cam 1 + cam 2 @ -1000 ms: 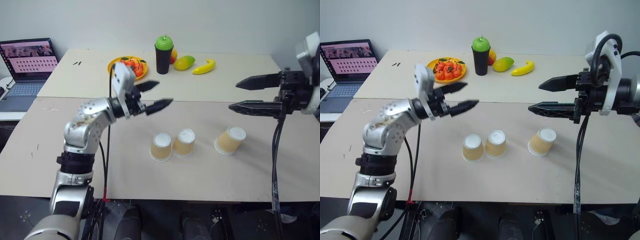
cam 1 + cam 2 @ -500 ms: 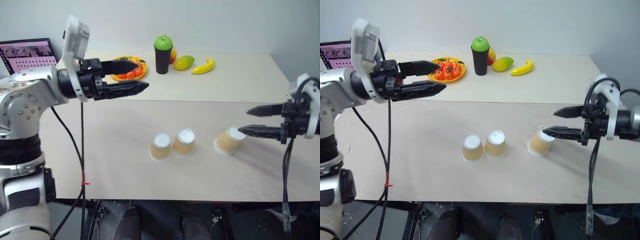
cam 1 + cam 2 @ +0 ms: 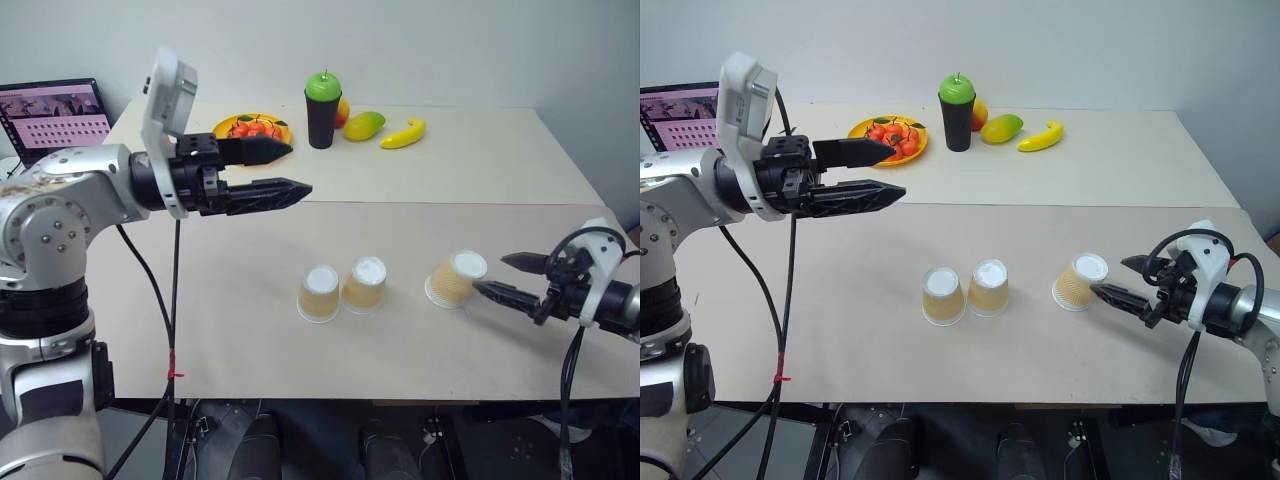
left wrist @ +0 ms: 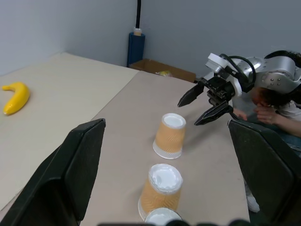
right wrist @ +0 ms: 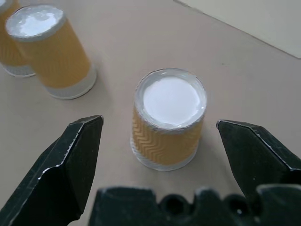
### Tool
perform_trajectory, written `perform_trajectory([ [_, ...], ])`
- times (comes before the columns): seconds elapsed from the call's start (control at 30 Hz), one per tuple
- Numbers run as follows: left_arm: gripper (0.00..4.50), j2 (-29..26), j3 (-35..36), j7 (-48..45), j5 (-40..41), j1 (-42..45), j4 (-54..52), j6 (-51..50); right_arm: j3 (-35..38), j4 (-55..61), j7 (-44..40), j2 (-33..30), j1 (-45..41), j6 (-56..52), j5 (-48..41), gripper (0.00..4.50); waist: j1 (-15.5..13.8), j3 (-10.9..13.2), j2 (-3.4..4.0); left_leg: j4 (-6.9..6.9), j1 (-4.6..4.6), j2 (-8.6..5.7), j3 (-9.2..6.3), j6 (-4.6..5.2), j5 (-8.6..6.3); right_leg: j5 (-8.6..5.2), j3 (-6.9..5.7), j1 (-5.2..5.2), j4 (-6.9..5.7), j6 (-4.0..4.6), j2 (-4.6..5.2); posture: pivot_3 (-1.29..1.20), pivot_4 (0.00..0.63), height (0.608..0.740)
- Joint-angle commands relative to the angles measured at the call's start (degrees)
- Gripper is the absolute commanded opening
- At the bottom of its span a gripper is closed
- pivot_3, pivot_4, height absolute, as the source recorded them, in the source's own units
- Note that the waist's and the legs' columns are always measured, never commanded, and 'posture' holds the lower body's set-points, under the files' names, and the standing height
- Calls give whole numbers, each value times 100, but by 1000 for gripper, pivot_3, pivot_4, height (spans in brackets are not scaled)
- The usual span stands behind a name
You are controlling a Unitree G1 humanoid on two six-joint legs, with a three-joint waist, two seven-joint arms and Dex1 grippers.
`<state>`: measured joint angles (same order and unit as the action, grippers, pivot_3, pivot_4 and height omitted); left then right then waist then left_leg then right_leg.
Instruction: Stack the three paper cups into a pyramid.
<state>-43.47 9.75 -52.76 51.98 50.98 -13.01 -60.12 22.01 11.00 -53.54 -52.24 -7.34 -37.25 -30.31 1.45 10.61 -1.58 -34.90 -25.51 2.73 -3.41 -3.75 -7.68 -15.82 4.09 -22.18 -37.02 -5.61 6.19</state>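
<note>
Three paper cups stand upside down, white bases up and long axes vertical, on the bench [image 3: 250, 330] in the lower middle of the frame. The left cup [image 3: 320, 293] and middle cup [image 3: 365, 285] stand just beside each other; the right cup [image 3: 456, 279] stands apart, its base leaning slightly toward the right of the frame. The right pincer [image 3: 500, 277], low at the right edge, is spread wide and empty, its tips just short of that cup. The left pincer [image 3: 285, 168], upper left, points level rightward, also wide and empty.
</note>
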Motion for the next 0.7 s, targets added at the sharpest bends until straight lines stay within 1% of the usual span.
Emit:
perform_trajectory([
  [0.03,4439,43,12,143,44,147,-159,97,-54,-169,135,47,-270,335,148,4500,0,0,0,1,0,0,0,0,0,0,0,0,0,0,0,0,150,735],
  [0.37,4439,-38,88,328,26,-56,-311,128,-558,-546,186,253,-627,510,352,4500,-6,0,0,1,-1,0,0,0,0,0,0,0,1,0,0,0,150,735],
  [0.7,4439,-38,150,524,-88,-180,-256,308,-687,-716,149,259,-834,496,357,4500,-5,0,0,1,2,0,0,0,0,0,0,2,-1,1,0,0,150,735],
])
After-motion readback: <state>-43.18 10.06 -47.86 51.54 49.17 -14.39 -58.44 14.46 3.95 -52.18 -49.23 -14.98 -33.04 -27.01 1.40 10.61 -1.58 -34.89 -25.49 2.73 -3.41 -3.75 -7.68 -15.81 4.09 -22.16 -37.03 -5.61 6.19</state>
